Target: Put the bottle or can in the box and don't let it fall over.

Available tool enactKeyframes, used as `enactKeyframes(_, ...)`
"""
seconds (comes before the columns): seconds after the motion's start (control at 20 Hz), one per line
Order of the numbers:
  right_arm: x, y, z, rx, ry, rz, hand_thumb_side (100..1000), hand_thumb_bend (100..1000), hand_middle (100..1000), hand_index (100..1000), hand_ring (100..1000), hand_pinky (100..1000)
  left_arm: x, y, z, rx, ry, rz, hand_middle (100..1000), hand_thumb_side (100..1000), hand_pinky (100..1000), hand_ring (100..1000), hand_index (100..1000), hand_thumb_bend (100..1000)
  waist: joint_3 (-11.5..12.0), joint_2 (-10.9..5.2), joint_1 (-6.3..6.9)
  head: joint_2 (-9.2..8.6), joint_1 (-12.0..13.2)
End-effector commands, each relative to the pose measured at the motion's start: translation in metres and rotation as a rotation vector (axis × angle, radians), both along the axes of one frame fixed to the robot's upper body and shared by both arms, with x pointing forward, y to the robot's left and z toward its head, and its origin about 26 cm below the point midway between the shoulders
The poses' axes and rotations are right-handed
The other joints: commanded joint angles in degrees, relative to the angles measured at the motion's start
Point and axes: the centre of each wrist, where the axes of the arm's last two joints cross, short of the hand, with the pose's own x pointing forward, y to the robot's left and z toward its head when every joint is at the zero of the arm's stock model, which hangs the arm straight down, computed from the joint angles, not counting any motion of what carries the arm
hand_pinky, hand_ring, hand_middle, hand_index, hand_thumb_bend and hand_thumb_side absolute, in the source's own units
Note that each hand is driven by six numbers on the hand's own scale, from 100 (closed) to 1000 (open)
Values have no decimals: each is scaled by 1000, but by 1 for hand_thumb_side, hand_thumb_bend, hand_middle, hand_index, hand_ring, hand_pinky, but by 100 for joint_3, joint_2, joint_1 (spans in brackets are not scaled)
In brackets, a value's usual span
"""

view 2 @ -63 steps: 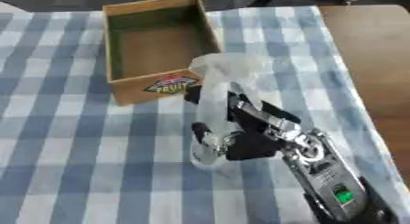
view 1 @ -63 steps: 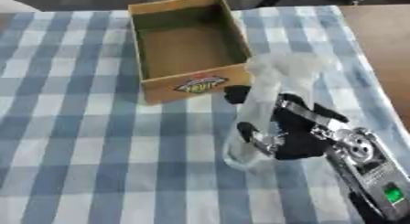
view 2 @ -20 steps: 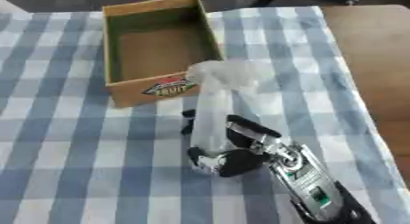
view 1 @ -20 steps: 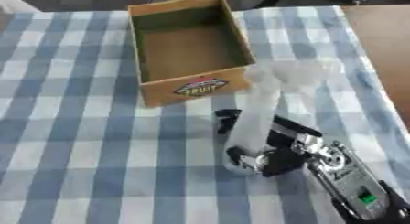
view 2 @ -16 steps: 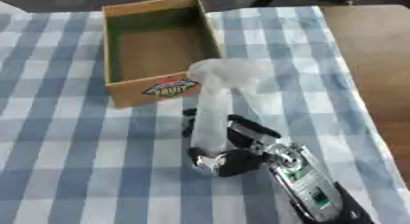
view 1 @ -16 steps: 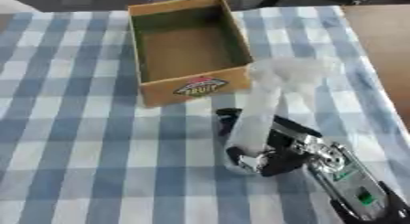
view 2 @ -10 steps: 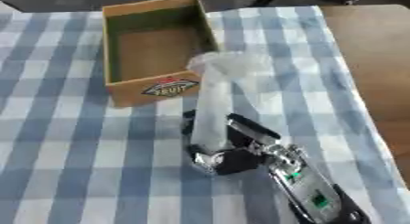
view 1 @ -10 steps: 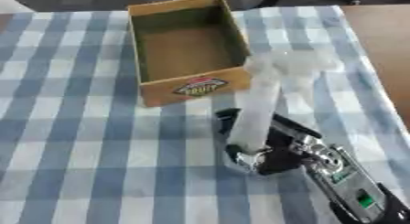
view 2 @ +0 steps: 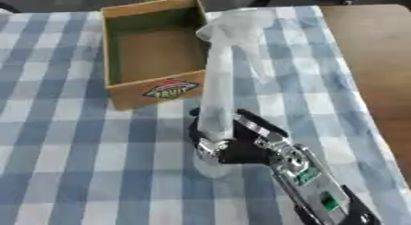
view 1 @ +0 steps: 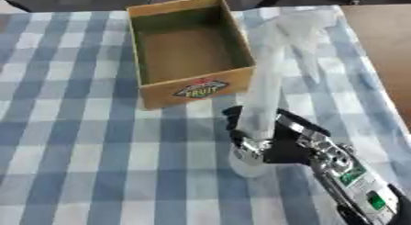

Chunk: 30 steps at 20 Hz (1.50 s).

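Near the counter's [view 1: 72,141] right side in the left eye view, the right hand [view 1: 269,139] comes up from the lower right corner, its dark fingers [view 1: 234,123] wrapped around the lower part of a tall clear plastic bottle [view 1: 265,81]. That bottle stands close to upright, leaning a little, with its blurred pale top toward the far right edge. Just beyond and left of it, at the far edge of the blue-and-white checked cloth, sits an open cardboard box [view 1: 152,88] with a fruit label [view 1: 198,88] on its near wall; nothing shows inside it. The bottle is outside the box, close to its near right corner.

From the right eye view, the same grasp shows: the hand closed on the bottle's base, with bare brown counter at the right edge. No left hand appears in either view.
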Motion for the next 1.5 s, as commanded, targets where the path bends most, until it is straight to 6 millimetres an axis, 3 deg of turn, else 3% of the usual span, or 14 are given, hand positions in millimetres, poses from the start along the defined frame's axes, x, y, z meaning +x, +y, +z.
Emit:
enactKeyframes(0.05, -5, -5, 22, 13, -54, 3, 310, 100, 894, 532, 943, 788, -2, 2, 7, 19, -17, 1, 727, 440, 1000, 560, 873, 574, -14, -183, 2, -6, 23)
enactKeyframes(0.6, -11, -9, 61, 58, -164, 1, 280, 100, 873, 509, 942, 791, -2, 3, 7, 22, -16, 2, 728, 441, 1000, 562, 873, 574, -42, -251, -4, 33, 39)
enactKeyframes(0.9, -10, -12, 86, 80, -231, -8, 239, 100, 926, 496, 956, 792, -2, 4, 7, 22, -15, 1, 730, 442, 1000, 562, 873, 573, -30, -262, -28, -11, 33)
enactKeyframes(1.5, -2, -11, 102, 86, -276, -21, 191, 100, 977, 414, 966, 793, -2, 4, 9, 23, -18, 0, 731, 442, 1000, 563, 874, 573, 54, -223, -97, -190, 29)
